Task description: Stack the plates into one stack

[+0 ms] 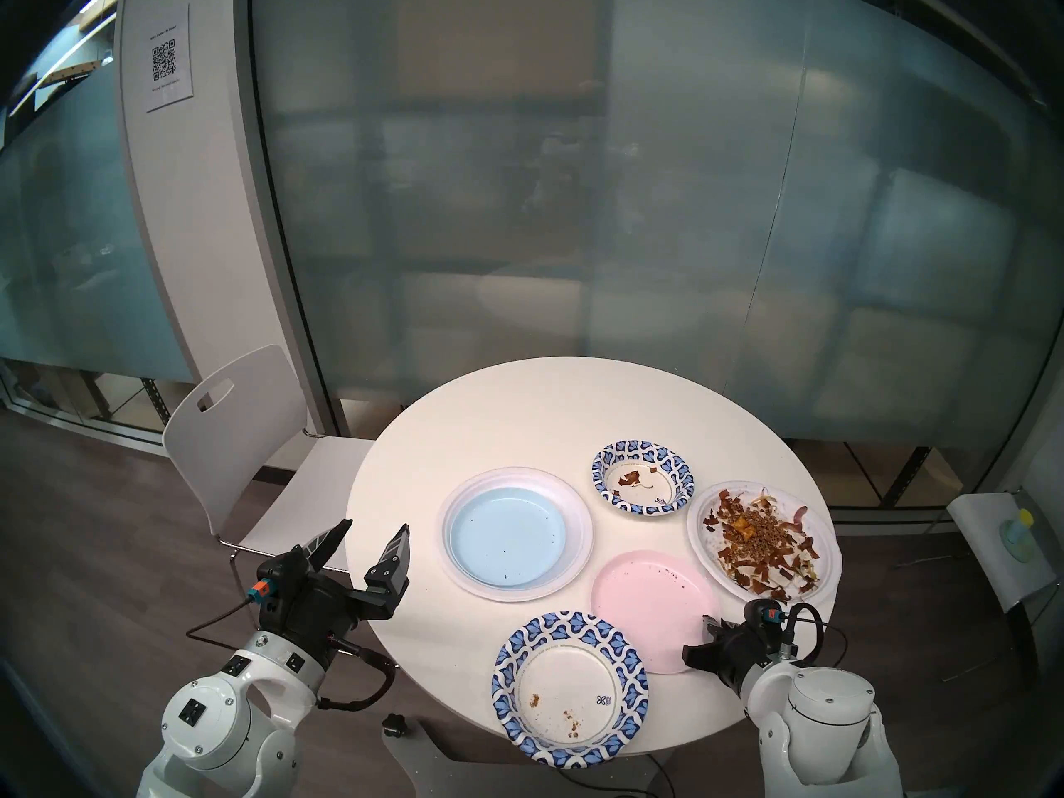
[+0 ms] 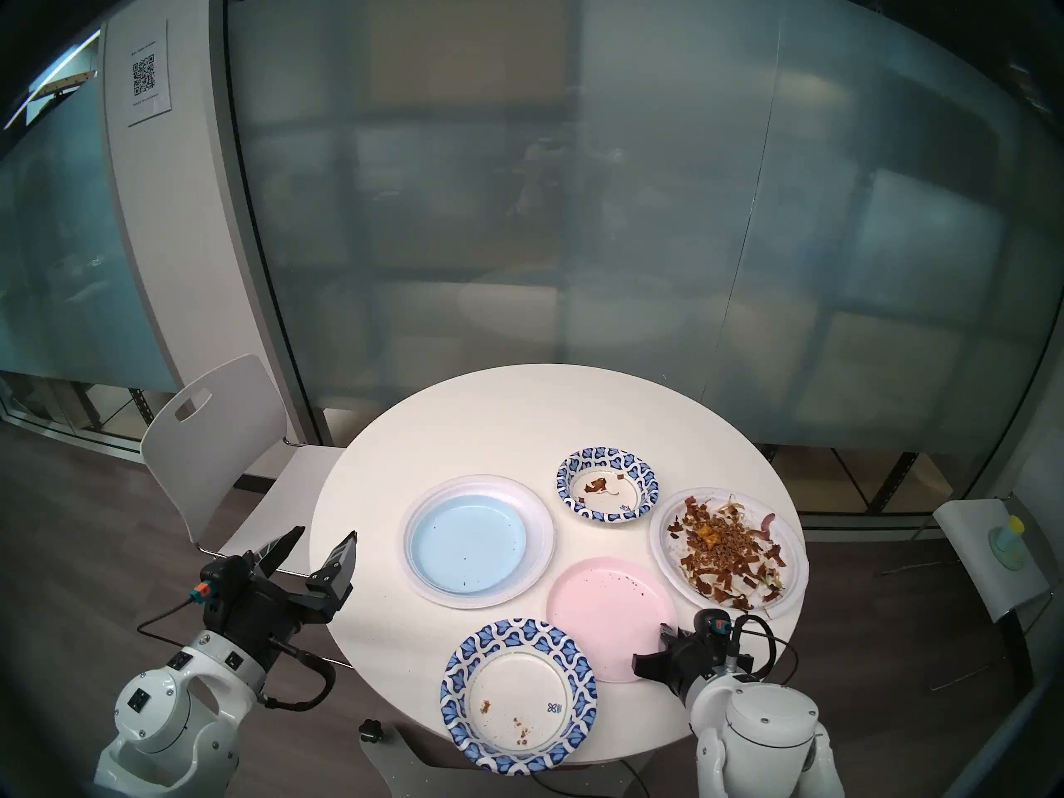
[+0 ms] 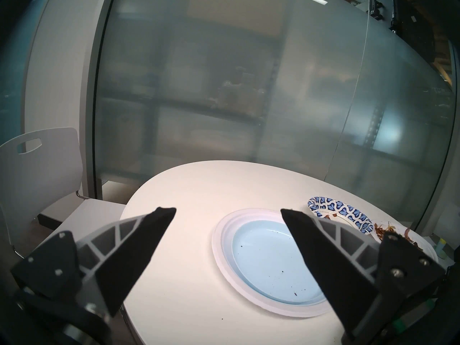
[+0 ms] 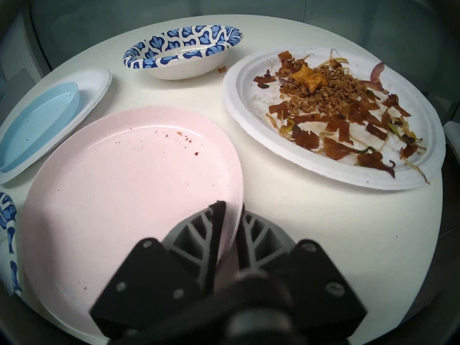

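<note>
QR code sheet (image 1: 167, 60) on pillar; print unreadable.

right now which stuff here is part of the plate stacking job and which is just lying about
Job:
- pink plate, its edge between the right gripper fingers
- blue plate on white plate
- patterned plate
- patterned bowl
- scrap-covered white plate

Lying about:
- chair
- QR sign

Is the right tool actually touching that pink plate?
Touching. In the right wrist view the right tool has one finger on top of the pink plate and the other under its raised rim, pressed against it.
</note>
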`<state>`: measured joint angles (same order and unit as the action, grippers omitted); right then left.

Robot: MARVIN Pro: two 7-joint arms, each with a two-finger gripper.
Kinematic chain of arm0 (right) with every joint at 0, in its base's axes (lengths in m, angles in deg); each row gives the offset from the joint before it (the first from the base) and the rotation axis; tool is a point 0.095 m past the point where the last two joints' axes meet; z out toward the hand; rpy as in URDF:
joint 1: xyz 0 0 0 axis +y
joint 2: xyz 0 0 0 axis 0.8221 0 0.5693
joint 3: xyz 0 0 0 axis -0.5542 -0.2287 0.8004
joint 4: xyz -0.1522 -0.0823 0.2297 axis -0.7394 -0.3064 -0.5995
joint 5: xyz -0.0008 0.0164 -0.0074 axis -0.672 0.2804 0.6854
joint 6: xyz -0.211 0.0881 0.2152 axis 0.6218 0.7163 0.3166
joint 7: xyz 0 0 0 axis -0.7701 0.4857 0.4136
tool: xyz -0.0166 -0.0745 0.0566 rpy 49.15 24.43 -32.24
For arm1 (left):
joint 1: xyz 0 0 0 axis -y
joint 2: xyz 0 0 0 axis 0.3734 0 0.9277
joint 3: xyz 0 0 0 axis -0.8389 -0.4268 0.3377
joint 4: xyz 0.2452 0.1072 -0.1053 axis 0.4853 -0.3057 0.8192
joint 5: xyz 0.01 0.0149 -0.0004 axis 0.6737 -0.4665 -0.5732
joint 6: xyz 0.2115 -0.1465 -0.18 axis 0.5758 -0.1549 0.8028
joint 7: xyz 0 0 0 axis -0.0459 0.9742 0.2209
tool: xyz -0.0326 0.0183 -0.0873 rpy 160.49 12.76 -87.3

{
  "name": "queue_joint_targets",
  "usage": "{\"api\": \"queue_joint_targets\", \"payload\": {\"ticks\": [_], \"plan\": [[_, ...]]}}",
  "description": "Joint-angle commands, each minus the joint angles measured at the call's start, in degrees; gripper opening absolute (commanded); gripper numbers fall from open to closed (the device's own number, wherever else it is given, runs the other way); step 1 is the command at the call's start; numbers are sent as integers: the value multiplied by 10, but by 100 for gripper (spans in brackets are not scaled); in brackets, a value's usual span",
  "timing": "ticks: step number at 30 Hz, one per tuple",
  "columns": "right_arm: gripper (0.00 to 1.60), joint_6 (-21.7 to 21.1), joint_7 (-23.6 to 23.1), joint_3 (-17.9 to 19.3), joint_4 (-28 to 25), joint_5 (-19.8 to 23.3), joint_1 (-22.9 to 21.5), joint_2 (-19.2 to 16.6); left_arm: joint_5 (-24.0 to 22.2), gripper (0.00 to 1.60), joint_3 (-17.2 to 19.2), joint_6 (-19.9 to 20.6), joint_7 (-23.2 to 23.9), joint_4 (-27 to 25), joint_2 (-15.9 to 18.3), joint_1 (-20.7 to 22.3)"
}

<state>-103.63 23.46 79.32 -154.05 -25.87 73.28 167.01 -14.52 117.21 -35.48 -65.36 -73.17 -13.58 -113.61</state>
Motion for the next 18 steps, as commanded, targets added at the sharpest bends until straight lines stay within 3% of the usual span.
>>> {"api": "queue_joint_targets", "payload": {"ticks": [1,18], "plan": [[0,9,-3,3,-7,4,7,2,-1,160,0,1,0,-12,-1,1],[0,61,9,18,-21,18,9,28,1,160,1,2,4,-12,-5,2]]}}
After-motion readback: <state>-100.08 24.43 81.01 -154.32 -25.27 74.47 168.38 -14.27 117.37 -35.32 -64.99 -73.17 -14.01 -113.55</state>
